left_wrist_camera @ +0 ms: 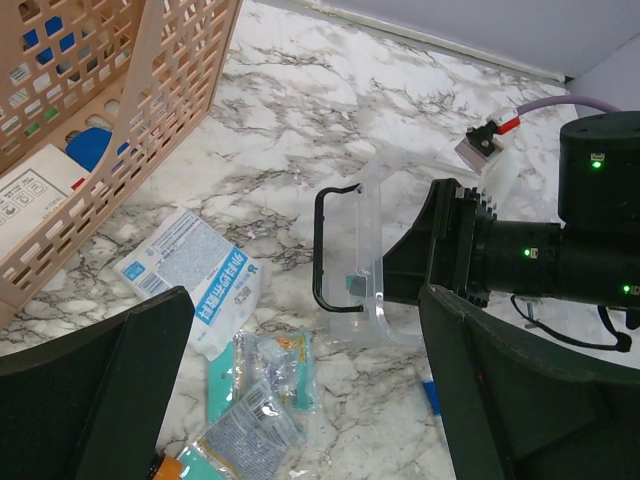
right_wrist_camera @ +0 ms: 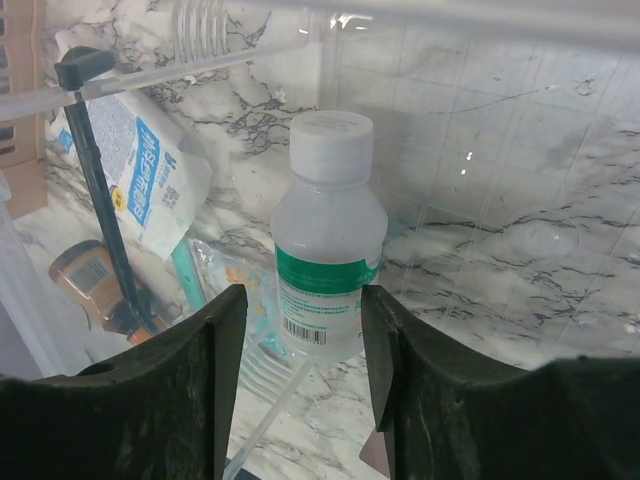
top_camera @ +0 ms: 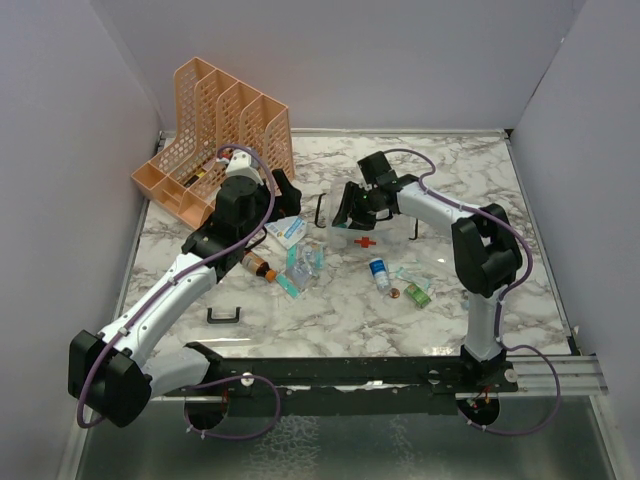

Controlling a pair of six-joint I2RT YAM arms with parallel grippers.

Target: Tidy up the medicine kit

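The medicine kit (top_camera: 372, 238) is a clear box with a red cross and a black handle (top_camera: 320, 210), mid-table; it also shows in the left wrist view (left_wrist_camera: 375, 250). My right gripper (top_camera: 352, 208) reaches into it. In the right wrist view a white-capped bottle with a green label (right_wrist_camera: 325, 235) stands between my right gripper's (right_wrist_camera: 300, 300) fingers, with a gap on the left side; the jaws are half closed and closing. My left gripper (top_camera: 288, 200) hovers open and empty (left_wrist_camera: 310, 400) above a white-and-blue packet (left_wrist_camera: 195, 280) and clear sachets (left_wrist_camera: 265, 385).
An orange mesh rack (top_camera: 215, 130) with boxes inside stands at back left. An amber bottle (top_camera: 258, 266) lies by the sachets. A blue-capped vial (top_camera: 379, 270) and a green item (top_camera: 417, 293) lie right of centre. A black clip (top_camera: 224, 317) lies near the front.
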